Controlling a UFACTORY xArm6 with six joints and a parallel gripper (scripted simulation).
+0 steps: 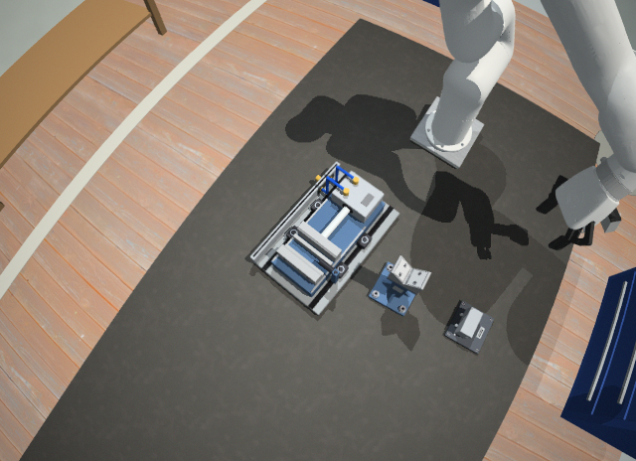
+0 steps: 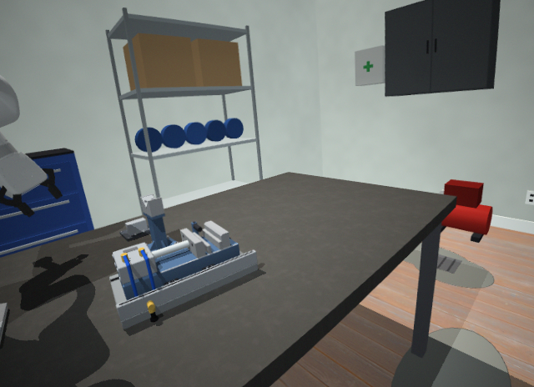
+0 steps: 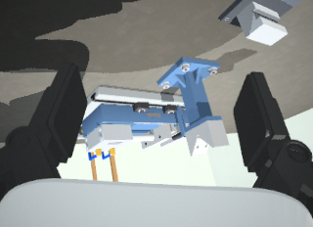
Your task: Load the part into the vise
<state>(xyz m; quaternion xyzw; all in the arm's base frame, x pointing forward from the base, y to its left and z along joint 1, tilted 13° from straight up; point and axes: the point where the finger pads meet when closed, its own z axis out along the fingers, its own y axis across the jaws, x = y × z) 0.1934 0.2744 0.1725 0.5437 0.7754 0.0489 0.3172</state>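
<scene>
The tool (image 1: 579, 221) is wide open and empty, high above the bench (image 1: 205, 343). It should be centred over the block (image 1: 470, 322) on its plate (image 1: 482, 338), fingers squared across the narrow sides.

White arm, black gripper (image 1: 580, 223) fingers. The table (image 1: 205, 343) top is dark charcoal. The vise (image 1: 323, 235) shows grey with a blue bed, blue hoses, yellow fittings. The pale grey V-block (image 1: 409, 275) sits on a blue base; the light grey part (image 1: 470, 323) on a dark plate (image 1: 454, 335).
</scene>
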